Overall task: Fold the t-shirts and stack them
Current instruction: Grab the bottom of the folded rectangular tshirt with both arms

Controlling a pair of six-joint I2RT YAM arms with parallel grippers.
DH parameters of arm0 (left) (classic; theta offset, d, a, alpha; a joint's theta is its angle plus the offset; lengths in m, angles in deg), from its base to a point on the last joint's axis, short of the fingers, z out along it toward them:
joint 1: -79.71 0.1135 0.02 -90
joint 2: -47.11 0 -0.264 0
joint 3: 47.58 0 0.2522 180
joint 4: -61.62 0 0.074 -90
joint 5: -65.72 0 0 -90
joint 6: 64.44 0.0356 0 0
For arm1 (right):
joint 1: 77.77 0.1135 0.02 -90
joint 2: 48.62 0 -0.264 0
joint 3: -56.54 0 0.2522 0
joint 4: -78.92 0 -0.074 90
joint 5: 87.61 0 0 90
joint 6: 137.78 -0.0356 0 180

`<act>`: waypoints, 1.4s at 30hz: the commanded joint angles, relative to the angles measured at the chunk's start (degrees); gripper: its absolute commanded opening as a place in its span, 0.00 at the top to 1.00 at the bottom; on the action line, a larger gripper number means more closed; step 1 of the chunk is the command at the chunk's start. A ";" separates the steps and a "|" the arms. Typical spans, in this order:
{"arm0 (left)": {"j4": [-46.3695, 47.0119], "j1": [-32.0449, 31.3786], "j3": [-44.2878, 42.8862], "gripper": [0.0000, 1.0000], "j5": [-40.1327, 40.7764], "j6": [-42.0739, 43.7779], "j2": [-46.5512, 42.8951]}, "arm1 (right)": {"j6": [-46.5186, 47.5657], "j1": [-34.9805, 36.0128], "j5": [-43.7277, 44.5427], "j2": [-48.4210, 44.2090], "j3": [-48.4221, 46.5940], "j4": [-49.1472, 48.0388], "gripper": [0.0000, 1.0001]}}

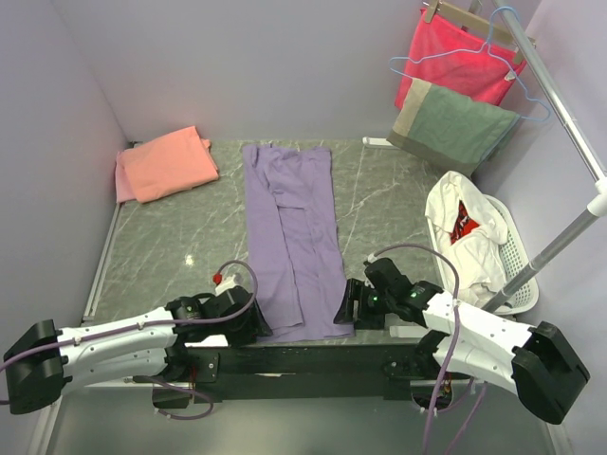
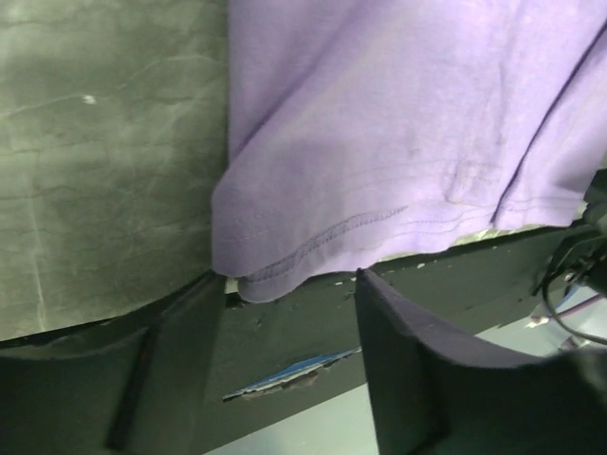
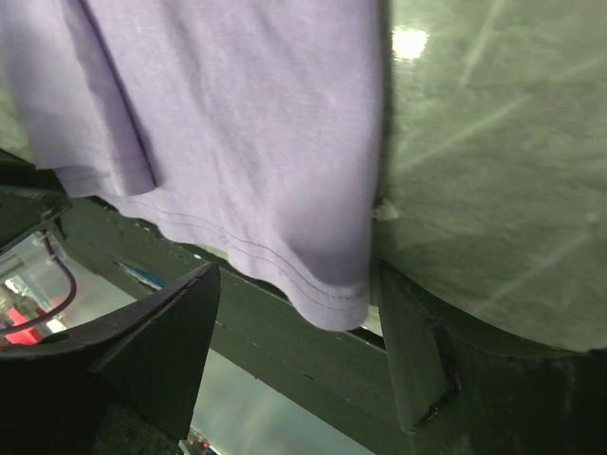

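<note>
The lavender-purple t-shirt (image 1: 294,227) lies as a long narrow strip down the middle of the grey table (image 1: 171,246), its hem overhanging the near edge. The salmon-pink t-shirt (image 1: 166,163) sits folded at the far left corner. My left gripper (image 1: 254,327) is low at the hem's left corner. Its wrist view shows the left gripper (image 2: 286,277) open, with the purple hem corner (image 2: 275,261) just at the fingertips. My right gripper (image 1: 346,308) is at the hem's right corner. There the right gripper (image 3: 299,275) is open and its fingers straddle the hanging hem (image 3: 332,299).
A white laundry basket (image 1: 517,256) holding a white garment (image 1: 460,223) stands at the right of the table. A bright red cloth (image 1: 455,57) and a grey-green towel (image 1: 446,128) hang on a rack (image 1: 560,85) at the back right. A dark bar (image 1: 303,355) runs along the near edge.
</note>
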 commanded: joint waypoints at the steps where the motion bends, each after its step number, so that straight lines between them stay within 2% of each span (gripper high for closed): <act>1: -5.32 -0.47 3.66 0.39 3.67 -1.35 -0.18 | 0.27 0.87 1.66 2.63 2.69 -1.67 0.26; 3: -6.72 -0.47 3.23 0.29 4.90 -2.14 -0.71 | 0.54 0.95 1.74 3.42 2.26 -1.50 0.26; 4: -8.03 -0.47 3.05 0.13 5.17 -2.32 -1.67 | 0.62 0.95 1.83 3.42 2.34 -1.58 0.26; 8: -10.24 -0.65 2.17 0.07 7.27 -3.38 -4.31 | 1.06 1.04 2.53 3.51 1.90 -1.32 0.24; 10: -10.24 -0.65 1.91 0.00 9.11 -4.17 -4.15 | 1.24 0.95 2.89 3.60 1.46 -0.89 0.23; 14: -11.21 -0.65 -0.46 0.01 11.84 -4.96 0.33 | 0.72 0.95 3.06 2.64 1.64 -0.62 0.23; 15: -11.04 -0.73 -1.60 0.03 12.20 -4.61 1.73 | 0.71 1.04 2.98 2.20 1.81 -0.71 0.23; 16: -9.82 -0.65 -2.30 0.12 12.20 -3.74 5.31 | 0.45 1.04 2.71 2.19 2.08 -1.05 0.24; 17: -7.98 -0.65 -2.66 0.15 11.59 -3.30 6.39 | 0.36 0.96 2.54 2.28 2.17 -1.23 0.24; 18: -7.18 -0.65 -2.75 0.23 11.33 -2.51 7.45 | 0.36 0.95 1.93 2.28 2.43 -1.41 0.25; 20: -5.50 -0.65 -3.01 0.33 10.54 -1.54 9.65 | 0.19 1.13 1.39 2.54 2.60 -2.46 0.27; 21: -4.19 -0.65 -3.10 0.42 10.36 -1.18 10.79 | 0.19 1.13 1.04 2.72 2.61 -2.55 0.28; 23: -3.39 -0.65 -3.45 0.53 9.66 -0.57 11.67 | 0.18 1.39 0.95 2.81 2.34 -2.64 0.37; 24: -3.21 -0.65 -3.54 0.64 9.57 -0.48 12.29 | 0.19 1.48 0.95 2.72 2.34 -2.64 0.39; 26: -2.69 -0.65 -3.19 0.77 8.95 -0.04 12.47 | 0.36 1.48 0.78 2.37 2.43 -3.25 0.52; 27: -2.08 -0.65 -3.02 0.88 8.25 0.05 12.21 | 0.45 1.57 0.86 2.28 2.43 -3.34 0.65; 29: -2.07 -0.65 -2.93 0.97 7.55 0.49 11.59 | 0.71 1.57 0.95 1.76 2.08 -2.91 0.81; 30: -2.33 -0.73 -3.01 0.99 6.85 0.58 10.72 | 0.89 1.66 0.95 1.32 1.99 -2.38 0.95; 31: -3.55 -0.82 -3.10 0.99 6.49 0.40 10.28 | 0.80 1.74 1.13 0.88 1.90 -1.94 1.00; 36: -5.84 -2.75 -3.63 0.99 3.94 -1.00 5.89 | 0.98 1.92 0.34 -3.51 1.64 1.66 1.00; 42: -7.09 -5.74 -4.86 0.99 2.71 -2.77 5.96 | 1.59 2.54 -1.68 -6.95 1.11 5.18 1.00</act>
